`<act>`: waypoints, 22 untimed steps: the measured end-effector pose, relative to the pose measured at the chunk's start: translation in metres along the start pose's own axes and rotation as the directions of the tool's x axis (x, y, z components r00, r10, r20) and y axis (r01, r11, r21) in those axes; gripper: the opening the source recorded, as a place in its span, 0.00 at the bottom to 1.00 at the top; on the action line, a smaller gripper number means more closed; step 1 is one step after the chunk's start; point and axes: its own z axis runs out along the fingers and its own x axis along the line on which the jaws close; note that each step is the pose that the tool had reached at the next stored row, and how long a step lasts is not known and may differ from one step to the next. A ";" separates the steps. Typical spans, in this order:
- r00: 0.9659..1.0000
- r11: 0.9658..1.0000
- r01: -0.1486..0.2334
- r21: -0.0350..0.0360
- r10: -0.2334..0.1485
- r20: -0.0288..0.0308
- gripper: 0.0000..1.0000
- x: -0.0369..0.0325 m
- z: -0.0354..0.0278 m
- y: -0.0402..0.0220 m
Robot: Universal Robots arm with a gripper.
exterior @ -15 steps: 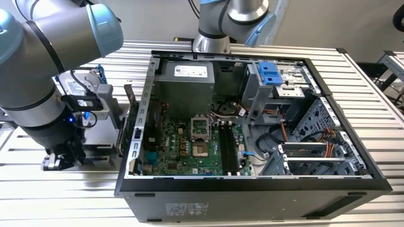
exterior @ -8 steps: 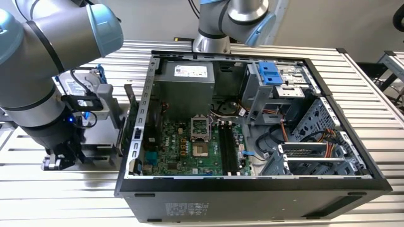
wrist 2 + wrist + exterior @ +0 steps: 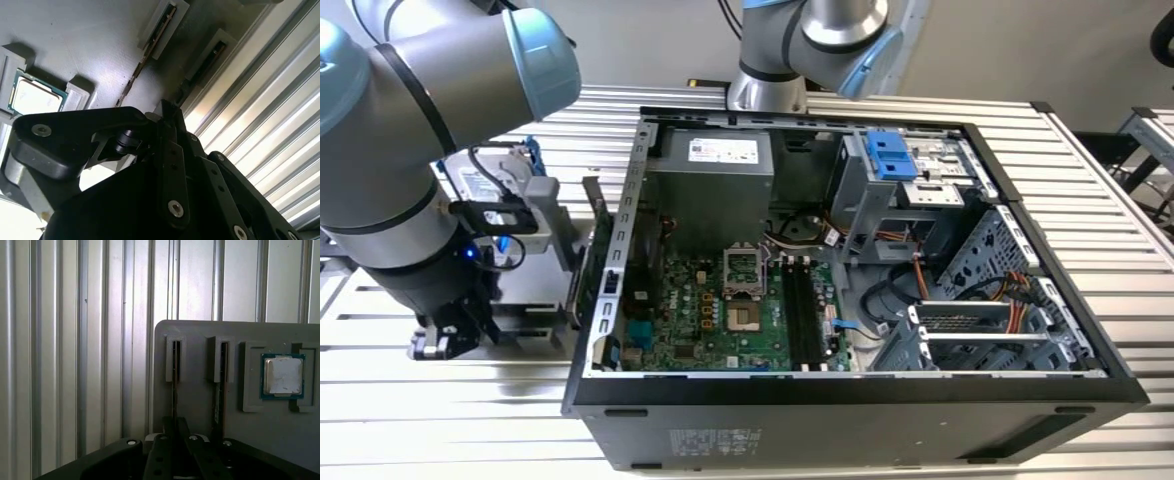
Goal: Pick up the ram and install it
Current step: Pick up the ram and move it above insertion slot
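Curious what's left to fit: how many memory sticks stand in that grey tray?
2: one ram by the tray edge, another between it and the CPU chip.

We see our silver-grey tubular arm (image 3: pixel 400 140) w/ light-blue joint caps (image 3: pixel 540 50); matte-black gripper (image 3: pixel 175 427), rounded edges, w/ silver screws (image 3: pixel 175 208).

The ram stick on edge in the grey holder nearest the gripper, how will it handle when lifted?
The ram looks thin and flat, so probably stiff and light. Standing on edge in the holder, it may tip.
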 end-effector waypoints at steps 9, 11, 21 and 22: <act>1.000 1.000 0.000 0.000 0.000 0.000 0.00 -0.0001 -0.0034 0.0001; 1.000 1.000 0.000 0.000 0.000 0.000 0.00 -0.0002 -0.0074 0.0002; 1.000 1.000 0.000 0.000 0.000 0.000 0.00 -0.0007 -0.0297 0.0007; 1.000 1.000 0.000 0.000 0.000 0.000 0.00 -0.0007 -0.0313 0.0007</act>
